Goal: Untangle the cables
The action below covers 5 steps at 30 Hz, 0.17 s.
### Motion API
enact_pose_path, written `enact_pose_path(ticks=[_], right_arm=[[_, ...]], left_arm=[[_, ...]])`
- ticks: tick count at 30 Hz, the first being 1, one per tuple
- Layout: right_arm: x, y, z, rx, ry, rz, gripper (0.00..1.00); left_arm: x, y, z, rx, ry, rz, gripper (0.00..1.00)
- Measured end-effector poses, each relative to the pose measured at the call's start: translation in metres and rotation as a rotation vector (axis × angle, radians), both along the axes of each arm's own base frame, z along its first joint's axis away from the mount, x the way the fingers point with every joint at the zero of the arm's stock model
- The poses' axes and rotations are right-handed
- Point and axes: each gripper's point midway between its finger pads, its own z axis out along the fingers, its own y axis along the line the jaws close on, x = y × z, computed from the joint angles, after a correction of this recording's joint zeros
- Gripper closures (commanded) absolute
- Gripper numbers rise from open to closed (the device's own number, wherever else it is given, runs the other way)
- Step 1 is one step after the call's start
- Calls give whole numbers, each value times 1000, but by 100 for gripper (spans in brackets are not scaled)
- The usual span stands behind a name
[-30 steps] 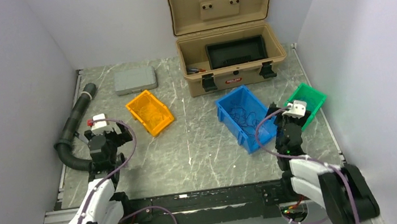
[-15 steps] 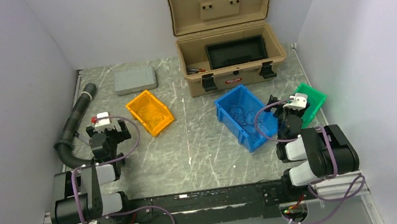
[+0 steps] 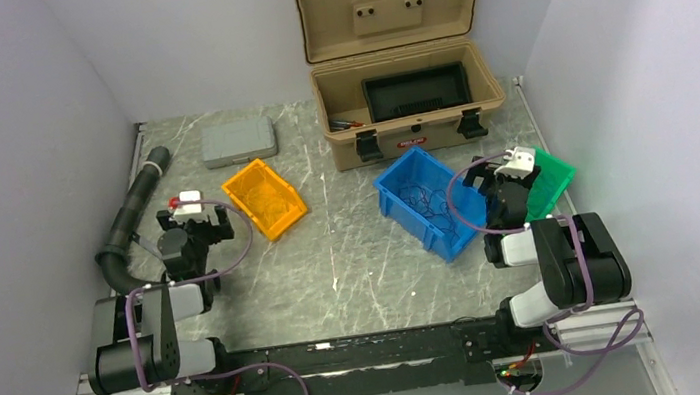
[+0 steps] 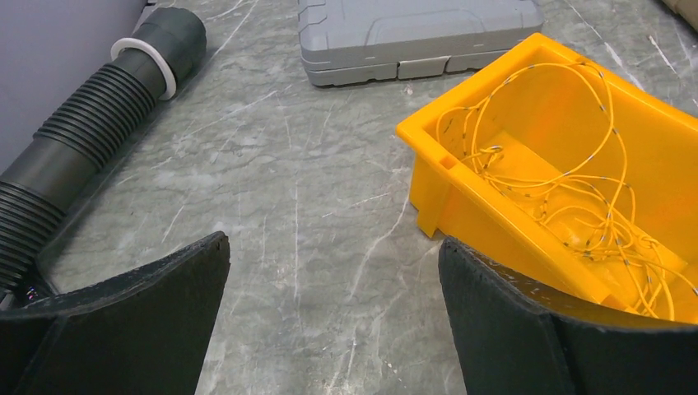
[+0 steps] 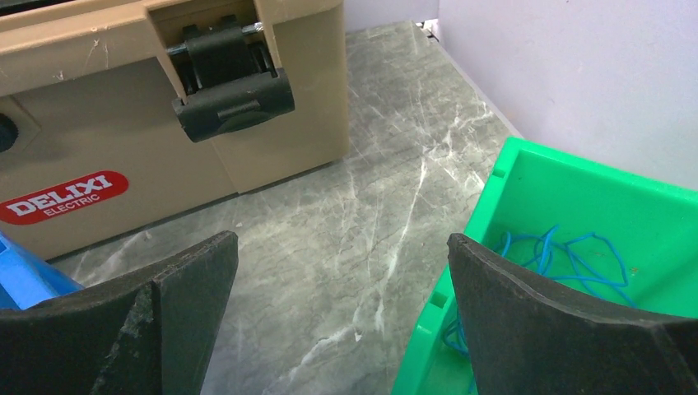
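Observation:
Thin orange-yellow cables [image 4: 568,193] lie tangled in the yellow bin [image 4: 486,214], also seen in the top view [image 3: 266,199]. Thin dark cables [image 3: 423,196] lie in the blue bin [image 3: 460,219]. Thin blue cables [image 5: 560,251] lie in the green bin [image 5: 568,177]. My left gripper [image 4: 333,255] is open and empty, low over the bare table just left of the yellow bin. My right gripper [image 5: 342,247] is open and empty, between the blue bin and the green bin, facing the tan case.
An open tan toolbox [image 3: 405,100] stands at the back. A grey flat case [image 3: 236,141] lies at the back left. A black corrugated hose [image 3: 132,219] runs along the left wall. The walls close in on both sides.
Both arms have reached slightly forward and the grippers have shifted slightly farther from me. The blue bin has slid a little to the left and back.

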Motion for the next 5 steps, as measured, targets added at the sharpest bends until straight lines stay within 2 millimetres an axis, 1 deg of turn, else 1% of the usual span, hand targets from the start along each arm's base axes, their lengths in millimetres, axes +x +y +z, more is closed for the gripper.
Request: enact_pose_path(ticks=[5], right_arm=[[0,0,0,0,0,0,0]], left_arm=[[1,-3,1,13,-1,-5,1]])
